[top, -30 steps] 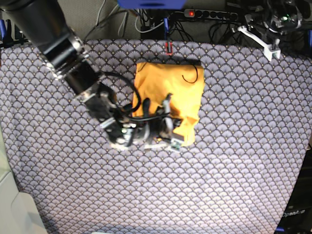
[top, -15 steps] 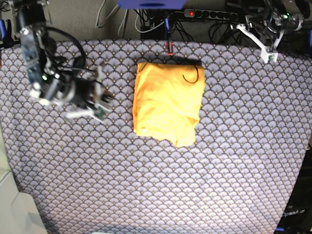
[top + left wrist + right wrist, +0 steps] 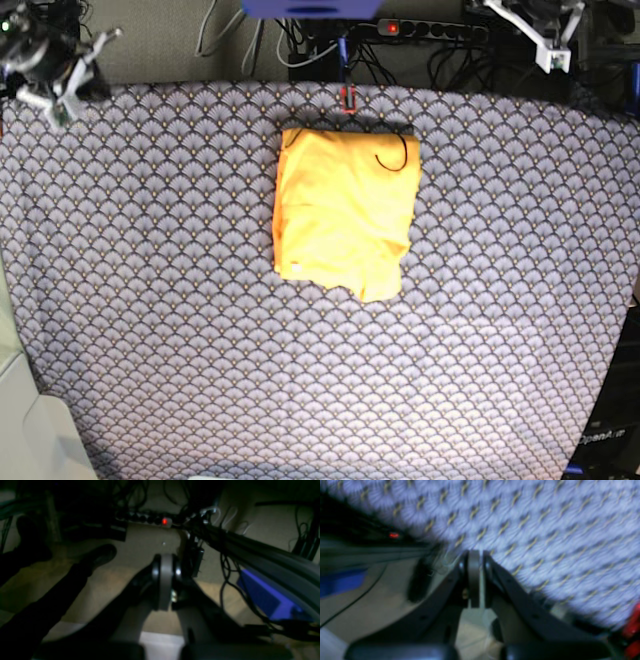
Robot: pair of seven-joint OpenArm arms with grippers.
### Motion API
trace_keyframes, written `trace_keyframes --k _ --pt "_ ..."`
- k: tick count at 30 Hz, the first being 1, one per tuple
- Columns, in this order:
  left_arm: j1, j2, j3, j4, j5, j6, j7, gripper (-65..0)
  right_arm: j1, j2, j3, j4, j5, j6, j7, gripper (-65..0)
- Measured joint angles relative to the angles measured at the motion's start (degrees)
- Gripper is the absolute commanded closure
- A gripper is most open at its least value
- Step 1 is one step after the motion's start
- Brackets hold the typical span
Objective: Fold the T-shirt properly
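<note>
The yellow-orange T-shirt (image 3: 343, 208) lies folded into a rough rectangle on the patterned table cover (image 3: 200, 330), just behind the middle, with a thin dark loop on its back right corner. Nothing touches it. My right gripper (image 3: 62, 88) is at the table's far left corner, shut and empty; its wrist view shows the fingers (image 3: 474, 580) pressed together over the cover's edge. My left gripper (image 3: 553, 45) is off the table's far right corner, shut and empty; its fingers (image 3: 165, 580) meet in the dim left wrist view.
A power strip (image 3: 430, 30) with a red light and tangled cables runs behind the table's back edge. A small red clip (image 3: 347, 97) sits at the back edge behind the shirt. A blue object (image 3: 310, 7) is at the top centre.
My right arm has pulled away from the shirt's front left corner to the table's far left corner. My left gripper has drawn a little further back at the far right. The shirt lies as before.
</note>
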Motion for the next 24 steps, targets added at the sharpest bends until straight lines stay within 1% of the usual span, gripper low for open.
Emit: trace_keyframes --k 1,2,4,5,6,7,8,9,11,14,16,18,19,20,21,22,24 --pt "0.2 0.7 0.8 -1.2 2.3 0.1 -2.4 0.0 -1.9 -0.8 0.3 -1.0 -0.9 0.3 2.8 -1.0" --pt "0.1 1.2 1.9 -2.6 4.5 -0.1 -4.4 0.0 -2.7 -2.1 0.7 -2.1 -3.3 0.2 4.3 -1.0" --pt "-0.4 2.1 4.2 -6.4 9.4 -0.6 -10.6 0.0 -2.0 -5.0 0.9 -5.7 -8.7 0.0 8.3 -0.9" --pt "-0.8 3.0 5.2 -9.2 12.1 -0.4 -13.3 0.0 -1.4 -6.6 1.0 -8.3 -11.1 0.1 10.1 -0.7" --pt "-1.0 3.9 6.2 -11.7 15.0 0.0 -15.2 0.0 -1.0 -8.3 1.8 -11.2 -14.8 0.5 11.7 -0.2" --pt "-1.1 4.6 7.2 -14.4 17.4 0.1 -19.0 0.0 -0.1 -10.4 3.4 -14.6 -17.0 0.4 14.0 0.0" --pt "-1.5 5.2 7.9 -16.6 18.8 -0.2 -21.1 0.0 0.8 -12.3 5.0 -17.4 -21.2 0.1 15.8 0.0" --pt "-2.4 5.6 8.4 -19.5 20.7 -0.8 -25.7 0.0 1.9 -14.2 7.0 -20.5 -23.9 0.0 18.7 0.0" --pt "-4.9 6.0 8.7 -25.7 23.1 -0.5 -30.9 0.0 4.1 -17.3 11.2 -26.2 -28.1 0.5 24.0 0.0" --pt "-7.9 5.6 8.5 -34.8 25.6 -0.6 -35.6 0.0 9.1 -20.3 17.6 -35.2 -36.3 -0.1 28.4 0.0" --pt "-9.6 5.0 8.4 -40.9 26.8 -0.3 -40.1 0.0 12.1 -21.6 22.2 -40.9 -39.9 0.3 33.7 0.0" --pt "-10.5 3.8 8.5 -46.9 27.4 -0.7 -44.7 0.0 15.2 -21.8 27.4 -48.1 -45.6 0.5 36.7 0.0" --pt "-11.5 3.2 8.4 -50.4 27.6 -0.8 -47.2 0.0 17.0 -21.6 30.3 -52.0 -47.6 0.3 38.1 0.0" --pt "-12.8 2.8 8.3 -53.9 28.1 0.0 -48.6 0.0 18.5 -21.4 33.0 -55.5 -50.9 -0.1 40.5 0.0" --pt "-14.3 2.4 8.1 -57.9 28.2 0.4 -50.9 0.0 19.8 -21.2 36.2 -58.6 -53.0 0.3 42.6 0.0" --pt "-15.9 1.9 8.2 -61.7 28.0 0.1 -53.1 0.0 21.1 -21.0 39.1 -61.2 -56.3 0.3 45.1 0.0" --pt "-18.7 1.2 8.7 -68.2 28.1 -0.4 -56.5 0.0 22.7 -20.0 43.2 -66.1 -60.1 0.2 49.8 0.0"
